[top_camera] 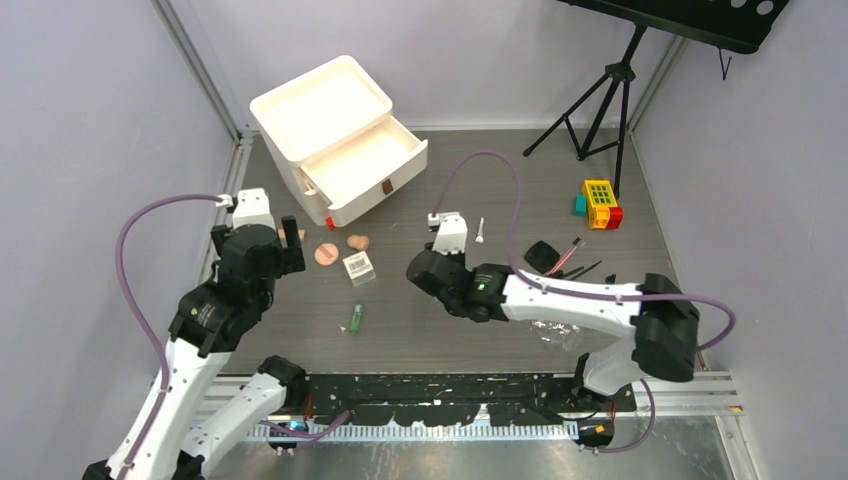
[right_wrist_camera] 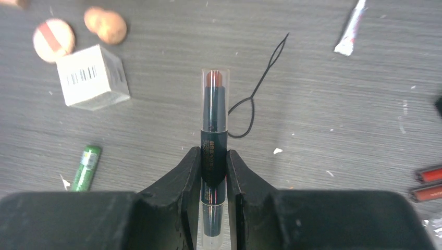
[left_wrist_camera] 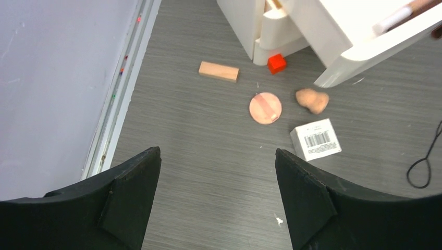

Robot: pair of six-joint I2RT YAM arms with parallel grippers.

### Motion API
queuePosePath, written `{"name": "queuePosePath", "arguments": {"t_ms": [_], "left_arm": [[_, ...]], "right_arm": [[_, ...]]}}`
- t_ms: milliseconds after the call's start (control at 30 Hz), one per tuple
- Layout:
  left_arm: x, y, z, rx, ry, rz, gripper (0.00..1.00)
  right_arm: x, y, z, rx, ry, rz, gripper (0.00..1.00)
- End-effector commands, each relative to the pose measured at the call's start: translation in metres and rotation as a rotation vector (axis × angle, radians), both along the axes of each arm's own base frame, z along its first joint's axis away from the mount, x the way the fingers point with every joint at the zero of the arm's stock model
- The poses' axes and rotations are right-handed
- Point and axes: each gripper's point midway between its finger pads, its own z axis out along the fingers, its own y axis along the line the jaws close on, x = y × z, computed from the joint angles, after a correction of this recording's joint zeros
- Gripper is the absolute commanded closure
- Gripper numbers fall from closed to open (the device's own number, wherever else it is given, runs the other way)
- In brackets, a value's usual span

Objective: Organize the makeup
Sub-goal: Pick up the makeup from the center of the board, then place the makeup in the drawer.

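Looking down from above, you have the right gripper (top_camera: 428, 268) at mid-table with the open drawer (top_camera: 365, 165) beyond it and to its left, the barcoded box (top_camera: 359, 266) and peach sponge (top_camera: 357, 242) between; the left gripper (top_camera: 292, 248) sits nearer that drawer. Left wrist: jaws wide, nothing between them, pink puff (left_wrist_camera: 265, 108) straight ahead, red cube (left_wrist_camera: 277, 63) beyond it. Right wrist: your fingers are clamped on a lip crayon (right_wrist_camera: 212, 104), its long axis running straight out along them, green tube (right_wrist_camera: 86, 167) off left, black cord loop (right_wrist_camera: 250, 112) just ahead-right of its tip, likely no obstacle.
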Motion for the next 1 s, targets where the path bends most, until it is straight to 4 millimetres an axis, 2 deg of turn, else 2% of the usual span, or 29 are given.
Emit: {"name": "queuePosePath", "arguments": {"t_ms": [0,100,200,367,467,600,667,700,767,800,967], "left_arm": [[0.003,-0.003,0.040,-0.079,-0.091,0.021,0.18],[0.008,-0.003,0.051,-0.087,-0.123,0.032,0.18],[0.015,-0.002,0.051,-0.062,-0.140,0.037,0.18],[0.024,-0.009,0.053,-0.058,-0.131,0.018,0.18],[0.022,-0.022,0.074,-0.132,-0.124,-0.026,0.18],[0.019,-0.049,0.112,-0.275,-0.160,-0.137,0.19],[0.022,-0.052,0.123,-0.285,-0.198,-0.156,0.19],[0.024,-0.047,0.125,-0.258,-0.213,-0.137,0.19],[0.031,-0.035,0.124,-0.191,-0.236,-0.089,0.18],[0.036,-0.030,0.124,-0.155,-0.258,-0.068,0.18],[0.051,-0.013,0.101,-0.018,-0.269,0.011,0.18]], "right_arm": [[0.020,-0.031,0.067,0.124,-0.170,-0.149,1.00],[0.032,-0.043,0.107,0.183,-0.242,-0.209,1.00],[0.044,-0.039,0.152,0.252,-0.328,-0.248,1.00],[0.068,-0.006,0.223,0.410,-0.445,-0.284,1.00],[0.086,0.018,0.248,0.474,-0.466,-0.314,1.00],[0.115,0.052,0.262,0.555,-0.493,-0.343,1.00],[0.133,0.062,0.265,0.610,-0.488,-0.372,1.00],[0.142,0.067,0.267,0.655,-0.476,-0.389,1.00],[0.161,0.074,0.262,0.713,-0.446,-0.422,1.00],[0.172,0.078,0.252,0.724,-0.435,-0.439,1.00],[0.203,0.088,0.234,0.816,-0.408,-0.518,1.00]]}}
